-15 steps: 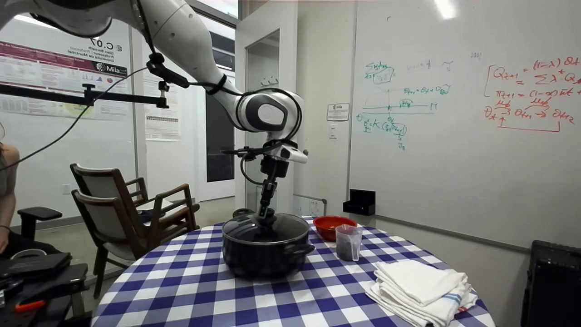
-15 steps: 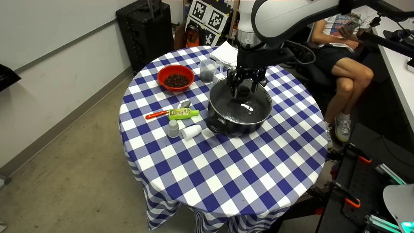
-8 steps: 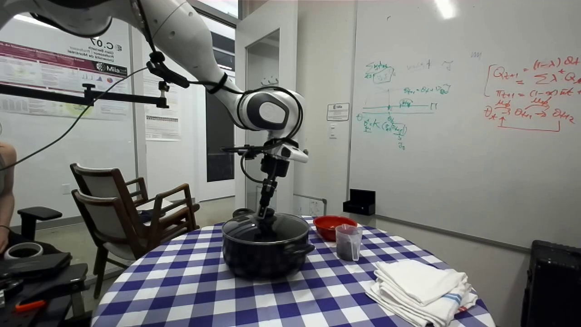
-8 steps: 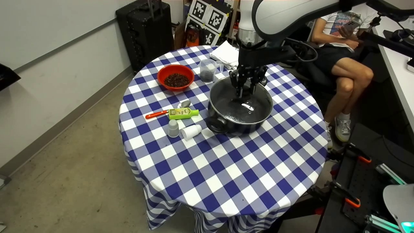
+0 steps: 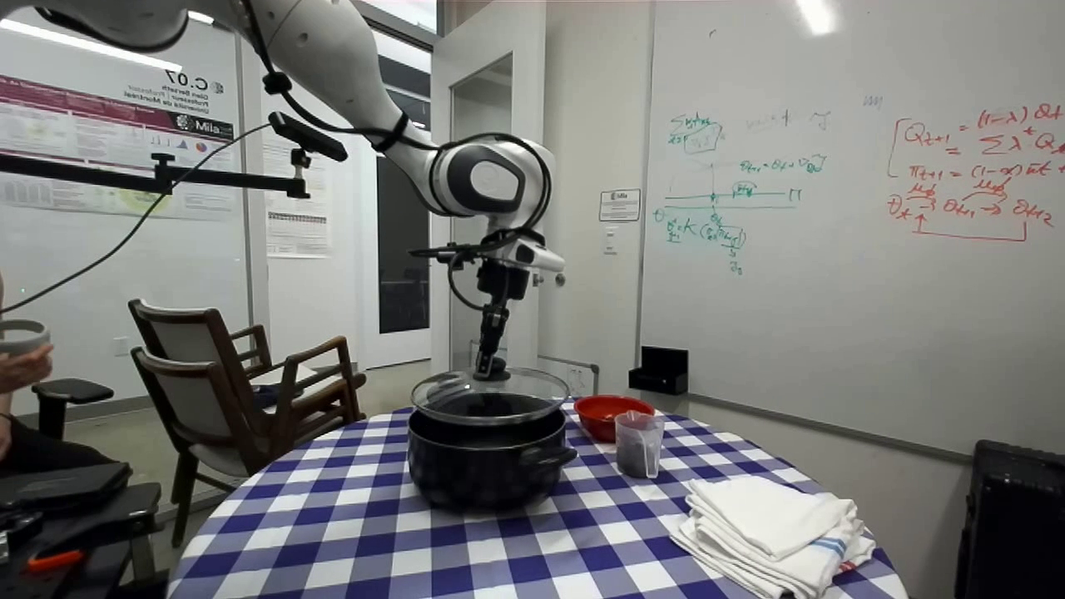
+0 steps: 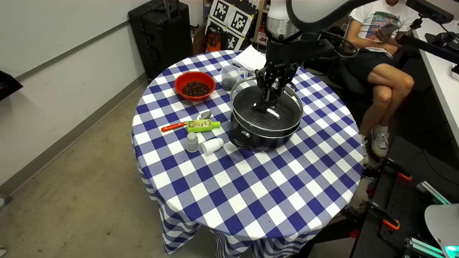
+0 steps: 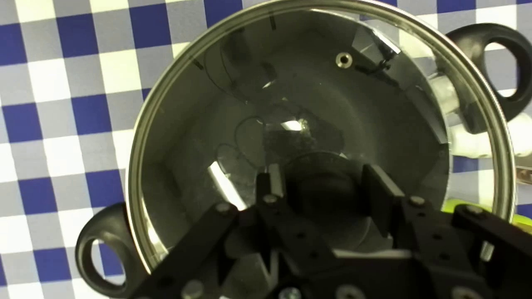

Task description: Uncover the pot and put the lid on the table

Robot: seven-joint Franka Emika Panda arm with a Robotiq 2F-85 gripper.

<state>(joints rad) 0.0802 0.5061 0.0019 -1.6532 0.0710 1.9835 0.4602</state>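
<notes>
In an exterior view, folded white cloths (image 5: 772,526) lie at the near right of the checked table (image 5: 374,524). Farther in, to the left, stands the black pot (image 5: 487,476); just above it, clear of its rim, hangs the glass lid (image 5: 491,401), its knob (image 5: 500,367) pinched by the gripper (image 7: 326,176), as the wrist view shows. To the pot's right stands a see-through measuring cup (image 5: 639,448), with a red bowl (image 5: 601,414) farther off.
</notes>
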